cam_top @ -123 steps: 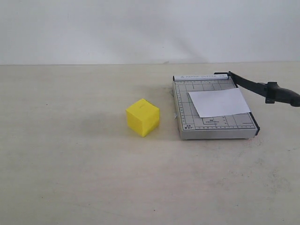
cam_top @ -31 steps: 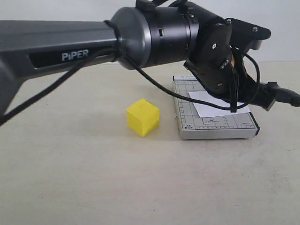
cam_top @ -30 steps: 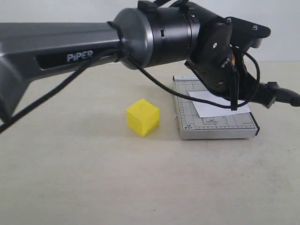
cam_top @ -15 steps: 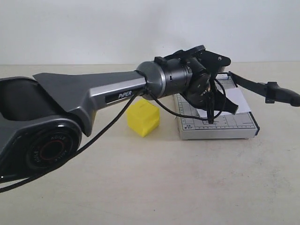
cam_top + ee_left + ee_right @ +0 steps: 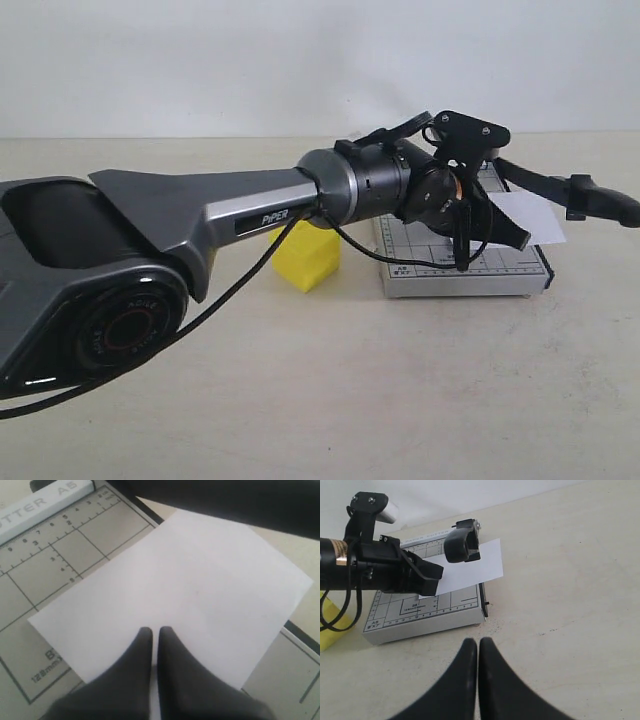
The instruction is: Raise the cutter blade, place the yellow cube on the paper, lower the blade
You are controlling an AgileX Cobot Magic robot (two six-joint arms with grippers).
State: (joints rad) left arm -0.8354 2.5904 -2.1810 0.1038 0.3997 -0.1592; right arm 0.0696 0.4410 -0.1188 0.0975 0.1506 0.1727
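Reaching across from the left, the left claw (image 5: 518, 240) hangs low over the grey cutter board (image 5: 440, 272), its two fingers (image 5: 135, 660) drawn almost together with only a thin slit between them. Their tips lie over the paper (image 5: 175, 585); whether they press on it I cannot tell. The paper sits skewed on the board and juts out past the board's edge on the blade side, above bare table (image 5: 400, 400). The cutter blade (image 5: 560, 186) stands raised, slanting up from its hinge at the board's far corner, with its thick handle out over the table beyond the board. The board lies toward the right side of the table, nearer the far edge by the wall.

The yellow cube (image 5: 305, 258) rests on the table just left of the board, apart from it, and the left arm (image 5: 250, 205) partly hides it as it passes over the cube and over most of the board. The right claw (image 5: 477, 647) is narrow too, fingers nearly touching and holding nothing, above open table near the board's corner. Wide bare table lies in front of cube and board.
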